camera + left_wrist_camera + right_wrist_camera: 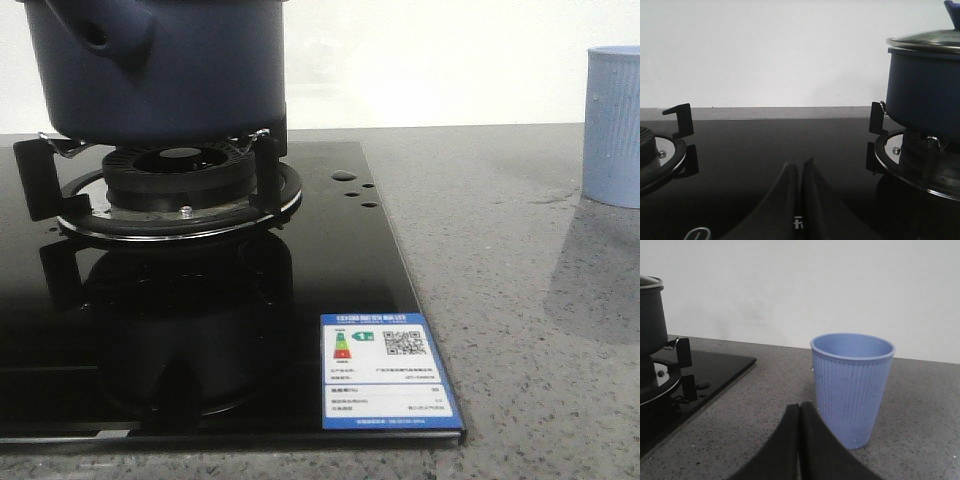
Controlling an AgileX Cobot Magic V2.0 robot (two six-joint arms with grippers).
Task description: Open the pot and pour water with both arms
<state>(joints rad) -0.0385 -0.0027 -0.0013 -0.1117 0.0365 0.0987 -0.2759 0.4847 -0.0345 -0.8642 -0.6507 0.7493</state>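
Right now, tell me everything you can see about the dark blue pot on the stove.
The pot is a wide, round, navy vessel with smooth matte straight sides and a hollow stub handle. It sits upright on the black prongs of the burner grate. A glass lid with a metal rim and blue knob covers it in the left wrist view. Neither gripper touches it; its contents are hidden.

A grey speckled countertop carries a black glass hob and a blue ribbed cup
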